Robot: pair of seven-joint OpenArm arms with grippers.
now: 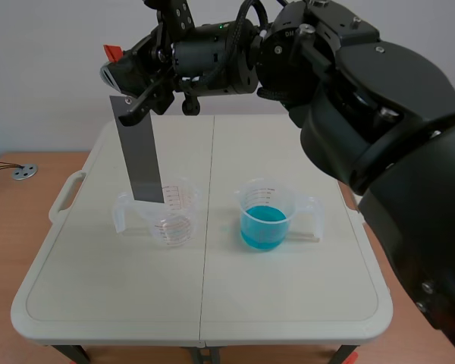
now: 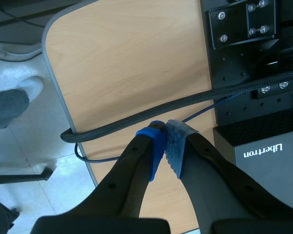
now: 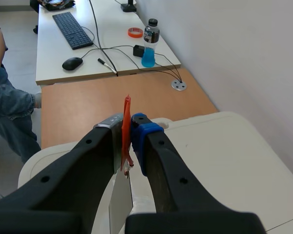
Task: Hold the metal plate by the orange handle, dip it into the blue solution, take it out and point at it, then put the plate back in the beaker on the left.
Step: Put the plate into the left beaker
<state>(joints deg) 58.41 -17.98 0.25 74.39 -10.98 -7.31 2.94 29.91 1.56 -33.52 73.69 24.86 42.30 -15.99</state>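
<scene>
Metal plate: hangs near-upright, lower end at left beaker's rim, right hand clamped on orange handle; left hand closed, empty; prob. put-back step; next: lower into left beaker.

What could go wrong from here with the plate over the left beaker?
1. The metal plate ends low at the rim of the left beaker; lowering it onto the rim may tip the beaker.
2. The right gripper pinches only the thin orange handle, so the long plate could swing or slip.
3. A stray arm move could knock the blue solution beaker and spill it.
</scene>
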